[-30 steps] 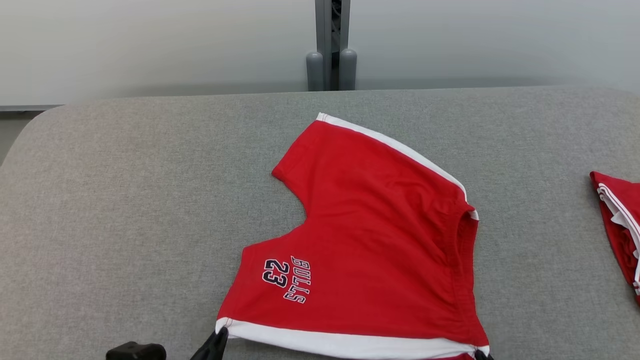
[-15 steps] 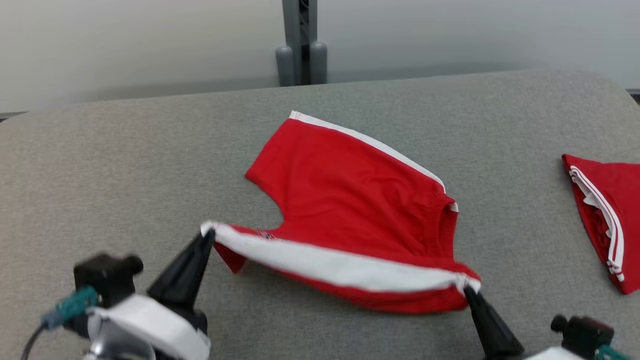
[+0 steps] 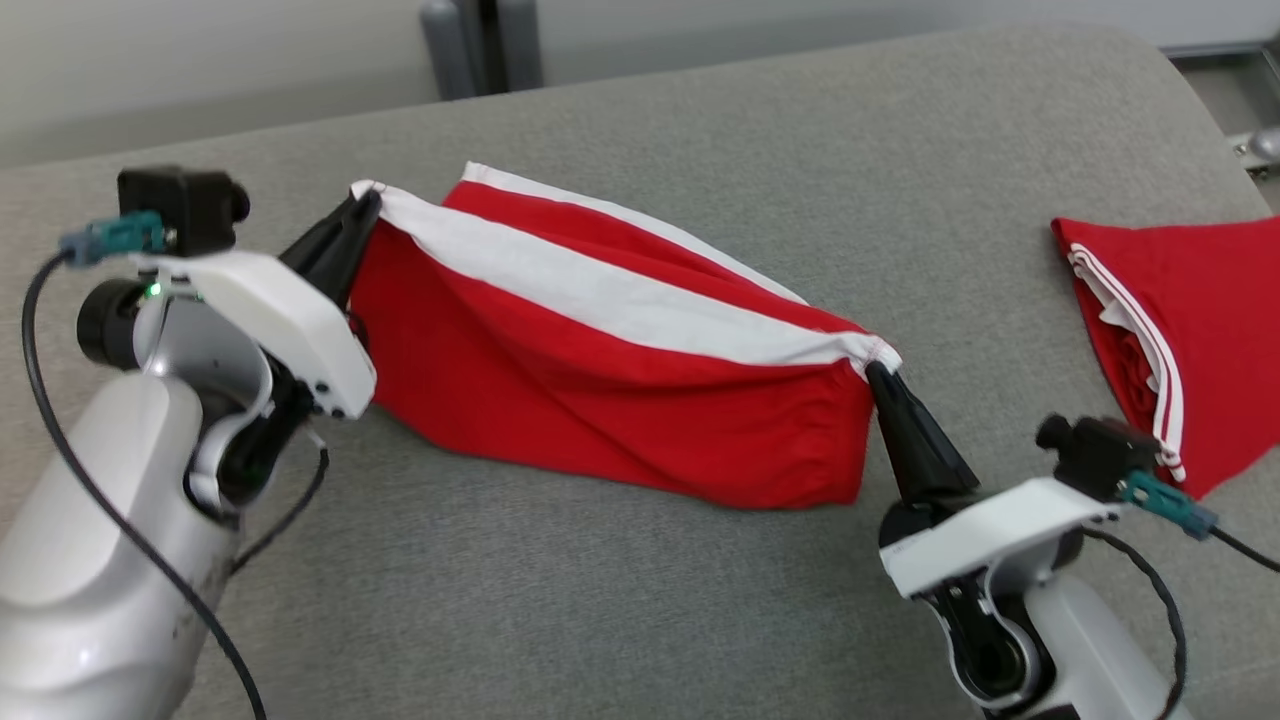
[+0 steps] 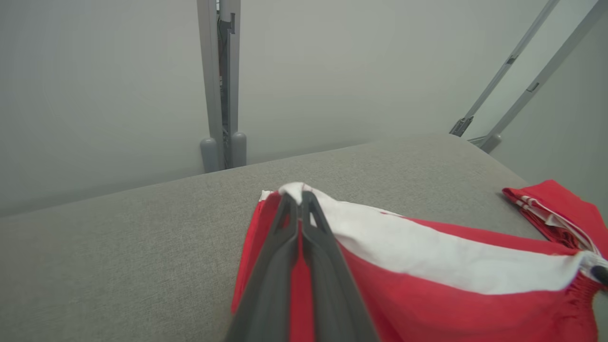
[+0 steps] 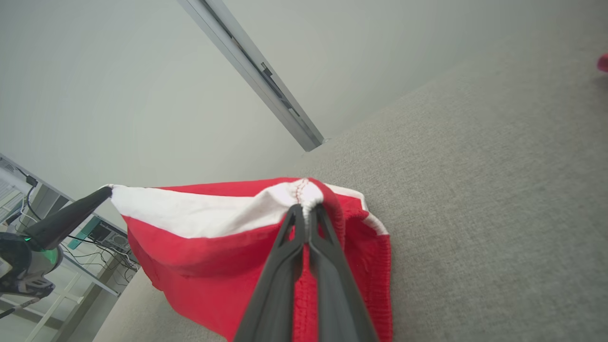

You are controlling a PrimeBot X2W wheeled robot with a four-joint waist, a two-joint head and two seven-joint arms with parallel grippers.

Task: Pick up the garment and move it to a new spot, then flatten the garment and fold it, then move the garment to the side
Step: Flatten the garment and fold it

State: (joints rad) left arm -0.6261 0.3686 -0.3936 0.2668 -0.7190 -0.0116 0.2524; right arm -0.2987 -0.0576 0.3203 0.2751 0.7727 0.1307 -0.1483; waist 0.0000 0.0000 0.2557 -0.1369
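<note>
To my right a second red garment (image 3: 1220, 300) with white trim lies folded on the grey padded table (image 3: 640, 620), well apart from my work. A grey post (image 3: 450, 40) stands beyond the far edge. My left gripper (image 3: 368, 202) is pinched closed on one end of the white band of the red shorts (image 3: 600, 400), and my right gripper (image 3: 873, 368) is clamped on the other end. The band runs taut between them, raised off the table. The red cloth hangs below it in loose folds, its lower edge resting mid-table.
</note>
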